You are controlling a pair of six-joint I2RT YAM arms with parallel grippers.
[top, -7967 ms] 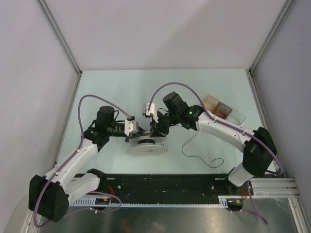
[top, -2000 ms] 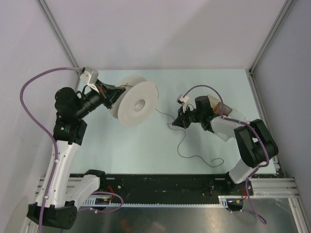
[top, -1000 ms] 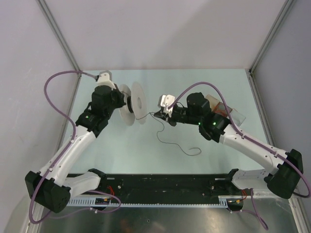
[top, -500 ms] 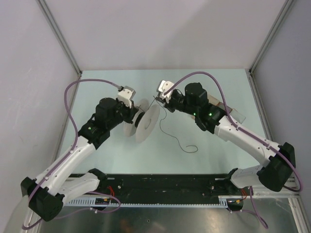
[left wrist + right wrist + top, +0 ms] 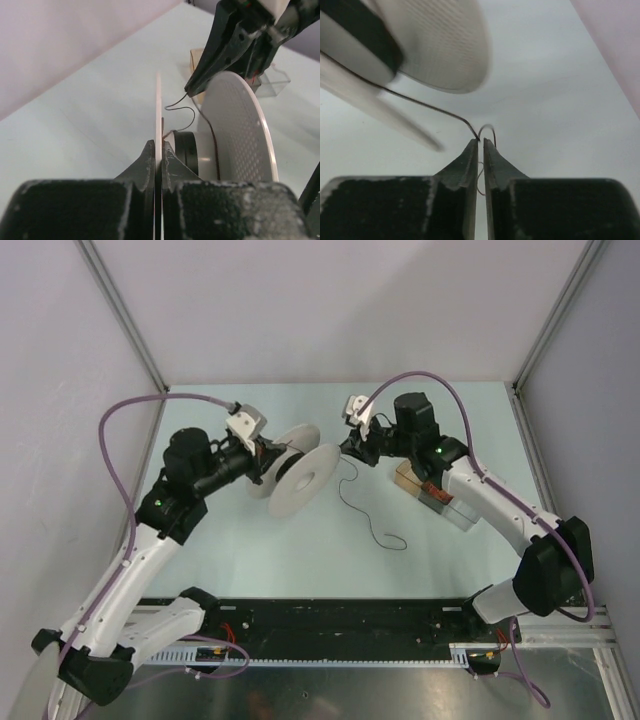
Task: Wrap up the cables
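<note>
L gripper (image 5: 159, 148) clamped on spool (image 5: 235, 130) flange, R gripper (image 5: 480, 142) pinching thin wire (image 5: 366, 522) just beside it, slack on table (image 5: 250, 555)

Clear plastic box (image 5: 432, 502) w/ orange-red bits on pale-green table (image 5: 250, 560); black rail (image 5: 350, 620) along near edge.

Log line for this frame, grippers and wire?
left gripper: shut on spool flange | right gripper: shut on wire beside spool | wire: leads to hub, tail loose on table
</note>
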